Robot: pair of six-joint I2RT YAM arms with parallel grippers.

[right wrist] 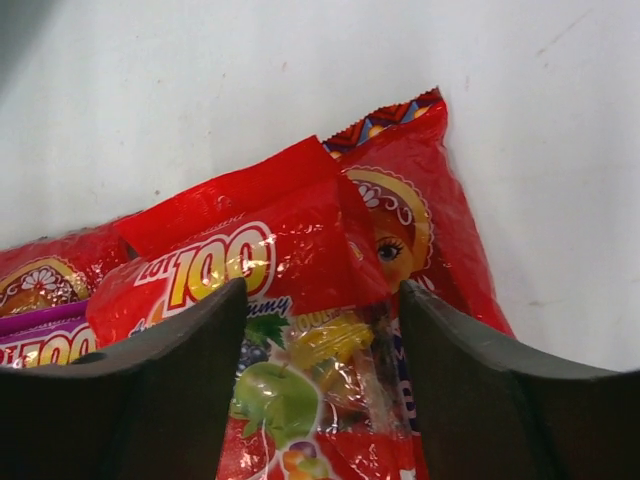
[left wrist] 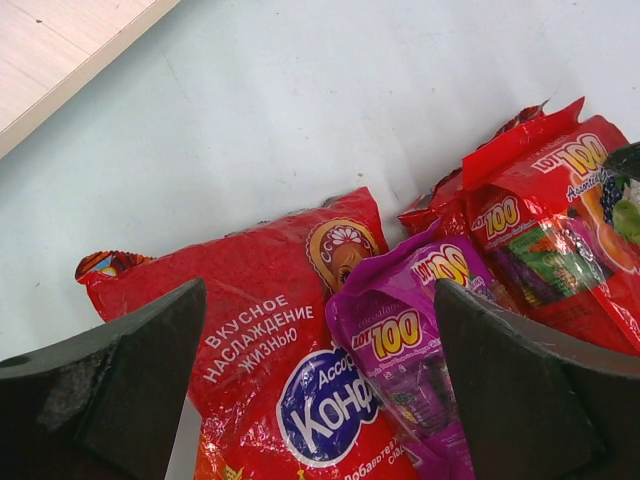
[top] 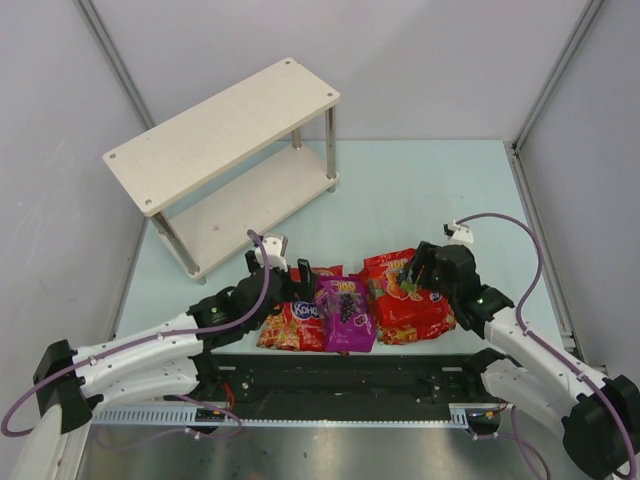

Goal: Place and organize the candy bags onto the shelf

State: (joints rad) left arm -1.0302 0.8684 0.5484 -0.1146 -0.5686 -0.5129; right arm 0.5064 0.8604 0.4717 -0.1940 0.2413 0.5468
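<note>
Four candy bags lie in a cluster at the near middle of the table. A red bag with a blue oval logo (top: 292,322) (left wrist: 270,330) is on the left. The purple grape bag (top: 346,310) (left wrist: 420,340) partly overlaps it. The red fruit-print bag (top: 400,290) (right wrist: 280,270) lies on top of a second red bag (top: 430,322) (right wrist: 420,220). My left gripper (top: 293,274) (left wrist: 320,400) is open just above the blue-logo and purple bags. My right gripper (top: 420,268) (right wrist: 320,370) is closing, its fingers straddling the fruit-print bag. The two-tier wooden shelf (top: 225,125) stands at the back left with nothing on it.
The shelf's lower board (top: 255,205) is a short way behind the left gripper, and its corner shows in the left wrist view (left wrist: 60,50). Grey walls close in the pale green table (top: 420,190) on the left, back and right. The arm bases' black rail (top: 340,375) runs along the near edge.
</note>
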